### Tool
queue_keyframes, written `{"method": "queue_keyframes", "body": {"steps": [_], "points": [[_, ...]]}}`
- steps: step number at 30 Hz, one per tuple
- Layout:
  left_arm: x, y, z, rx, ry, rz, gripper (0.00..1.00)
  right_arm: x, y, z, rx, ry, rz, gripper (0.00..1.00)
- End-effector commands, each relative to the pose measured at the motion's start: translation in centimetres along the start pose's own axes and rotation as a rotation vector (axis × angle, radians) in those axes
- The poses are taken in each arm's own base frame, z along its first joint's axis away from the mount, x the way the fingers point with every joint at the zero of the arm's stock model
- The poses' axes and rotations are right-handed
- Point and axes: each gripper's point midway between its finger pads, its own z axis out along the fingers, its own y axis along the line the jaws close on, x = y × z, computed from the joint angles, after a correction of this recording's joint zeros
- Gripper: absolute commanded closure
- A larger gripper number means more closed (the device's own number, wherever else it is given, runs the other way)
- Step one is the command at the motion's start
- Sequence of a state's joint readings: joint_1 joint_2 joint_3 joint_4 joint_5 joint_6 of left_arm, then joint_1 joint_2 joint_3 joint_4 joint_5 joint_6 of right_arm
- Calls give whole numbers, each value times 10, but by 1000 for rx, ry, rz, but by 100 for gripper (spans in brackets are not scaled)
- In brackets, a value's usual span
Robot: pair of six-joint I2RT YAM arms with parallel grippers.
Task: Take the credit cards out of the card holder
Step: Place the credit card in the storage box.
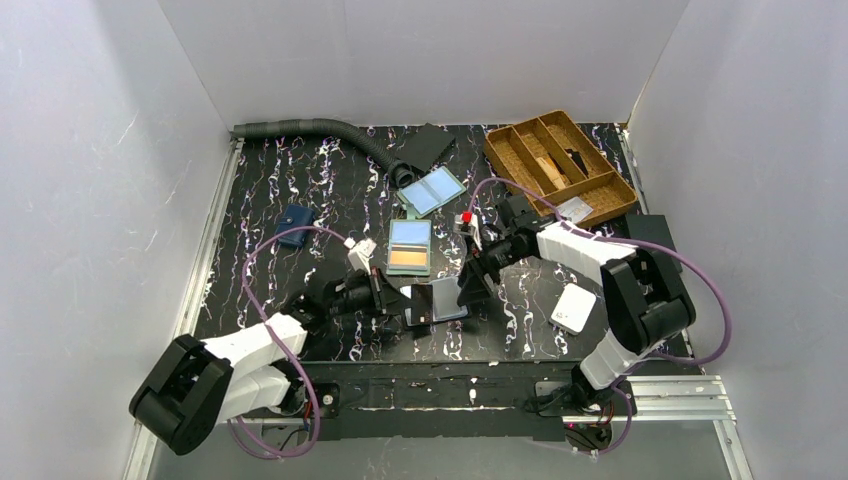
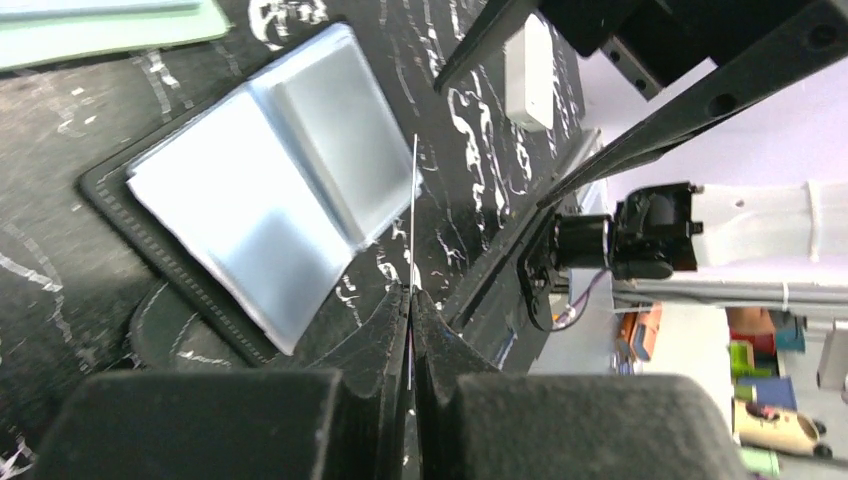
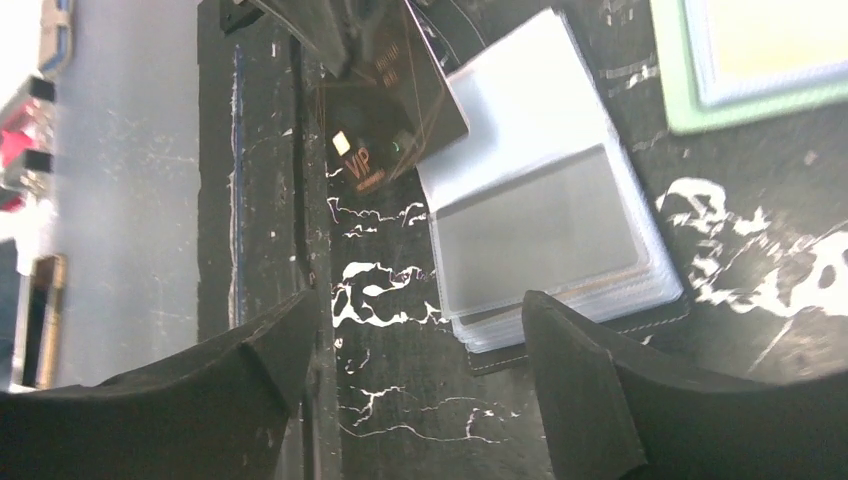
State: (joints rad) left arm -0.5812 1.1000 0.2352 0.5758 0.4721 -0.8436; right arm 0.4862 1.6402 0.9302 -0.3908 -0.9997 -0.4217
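The grey-green card holder (image 1: pixel 410 247) lies flat mid-table, showing a blue card (image 1: pixel 410 233) and an orange card (image 1: pixel 409 259); its corner shows in the right wrist view (image 3: pixel 700 112). In front of it lies an open black wallet of clear sleeves (image 1: pixel 447 298) (image 3: pixel 545 200) (image 2: pixel 270 190). My left gripper (image 1: pixel 398 298) (image 2: pixel 411 292) is shut on a black-grey card (image 1: pixel 420 304), seen edge-on (image 2: pixel 413 200) and marked VIP (image 3: pixel 390 110), at the wallet's left edge. My right gripper (image 1: pixel 470 285) (image 3: pixel 418 300) is open and empty, low by the wallet's right side.
A bifold with two pale blue panels (image 1: pixel 432 190) lies behind the holder. A small navy wallet (image 1: pixel 293 220) lies at left, a white square box (image 1: pixel 574 307) at right. A wooden divided tray (image 1: pixel 560 165) sits back right, a grey hose (image 1: pixel 310 128) at the back.
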Motion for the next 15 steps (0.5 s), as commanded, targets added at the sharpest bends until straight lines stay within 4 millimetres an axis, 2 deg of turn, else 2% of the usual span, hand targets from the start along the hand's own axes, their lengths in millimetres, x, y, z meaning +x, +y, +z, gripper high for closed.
{"method": "queue_keyframes", "body": {"steps": [1,5,8,15], "points": [[1,-31,-1,121,119,96,100,-22,28,-22,-47,12,-293,12],[-1,-56,2,211,202,134,100,-18,34,-26,-58,21,-355,2],[2,-66,8,235,279,161,100,-19,38,-26,-76,14,-365,2],[23,-71,21,205,451,240,100,-18,49,-25,-142,7,-324,3]]}}
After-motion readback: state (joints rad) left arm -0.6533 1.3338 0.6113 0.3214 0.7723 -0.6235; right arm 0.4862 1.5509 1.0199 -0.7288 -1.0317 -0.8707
